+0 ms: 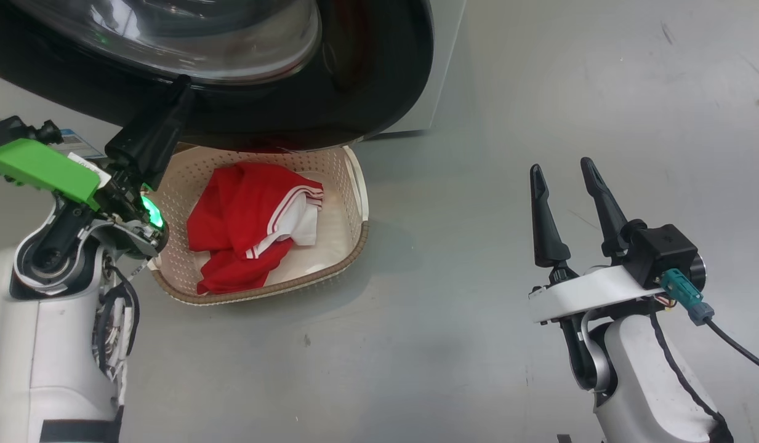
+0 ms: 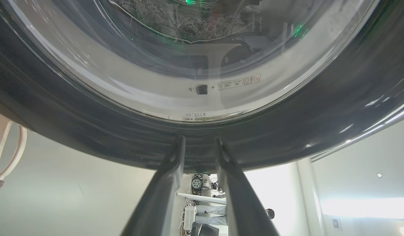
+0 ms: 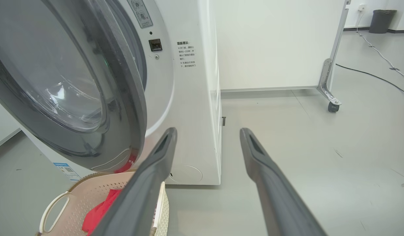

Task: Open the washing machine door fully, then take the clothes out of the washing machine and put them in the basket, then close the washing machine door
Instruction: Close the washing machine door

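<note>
Touching the washing machine door (image 2: 90, 131) rim, left gripper (image 2: 199, 141) is slightly parted, grasping nothing; right gripper (image 1: 560, 164) spread, empty. Clothes (image 1: 244, 215) lie in the basket (image 1: 361, 203), on the floor (image 1: 477, 307) beneath the door. Risk: fingertips (image 2: 179, 144) slip off the glossy rim, leaving the door ajar.

Chinese notice (image 3: 187, 54) on the washing machine (image 3: 195, 137) front, print too small to read, blue QR-code label (image 3: 65, 167) low down, red-triangle warning sticker (image 2: 239, 81) seen through the washing machine door (image 2: 90, 137), illegible
</note>
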Controlling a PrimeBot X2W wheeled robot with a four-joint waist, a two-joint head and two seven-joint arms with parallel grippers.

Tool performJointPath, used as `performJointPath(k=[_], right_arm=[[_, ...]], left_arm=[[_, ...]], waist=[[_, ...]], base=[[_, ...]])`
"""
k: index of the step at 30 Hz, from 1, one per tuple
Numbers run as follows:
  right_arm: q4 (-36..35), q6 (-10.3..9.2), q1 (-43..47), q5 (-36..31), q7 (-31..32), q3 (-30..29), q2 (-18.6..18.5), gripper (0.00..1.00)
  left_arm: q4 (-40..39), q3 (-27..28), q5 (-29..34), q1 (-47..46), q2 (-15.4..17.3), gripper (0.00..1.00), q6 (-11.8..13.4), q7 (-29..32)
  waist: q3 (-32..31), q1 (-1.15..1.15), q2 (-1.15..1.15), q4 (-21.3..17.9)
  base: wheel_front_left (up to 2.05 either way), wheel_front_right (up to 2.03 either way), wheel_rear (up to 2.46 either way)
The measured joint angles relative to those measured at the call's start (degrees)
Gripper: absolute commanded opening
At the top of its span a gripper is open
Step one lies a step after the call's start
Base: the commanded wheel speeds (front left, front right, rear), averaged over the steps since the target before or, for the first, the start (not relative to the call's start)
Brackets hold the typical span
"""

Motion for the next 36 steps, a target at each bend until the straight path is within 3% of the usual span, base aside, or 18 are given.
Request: performJointPath(k=[1,3,14,36], right_arm=[[0.1,0.12,0.2,-0.2,0.0,0.0,0.0,1.0],[0.4,0.48,0.6,-0.2,0.0,0.0,0.0,1.0],[2.2,1.66,3.2,-0.2,0.0,0.0,0.0,1.0],[3.7,2.47,9.8,-0.7,0.0,-1.8,0.1,1.0]], left_arm=[[-0.9,0.4,0.0,0.8,-0.1,0.74,0.0,-0.2],[-2.8,1.3,0.0,2.5,-0.2,1.0,0.0,-0.5],[-9.8,4.6,0.8,15.6,-0.7,1.0,0.0,-4.1],[-20.0,5.9,4.9,36.0,-2.0,1.0,0.0,-12.6]], waist=[[-0.4,0.0,0.0,0.4],[-1.2,0.0,0.0,1.1],[-6.1,0.0,0.0,3.5],[-15.2,0.0,0.0,6.4]], base=[[0.0,0.0,0.0],[0.0,0.0,0.0],[0.0,0.0,0.0],[0.0,0.0,0.0]])
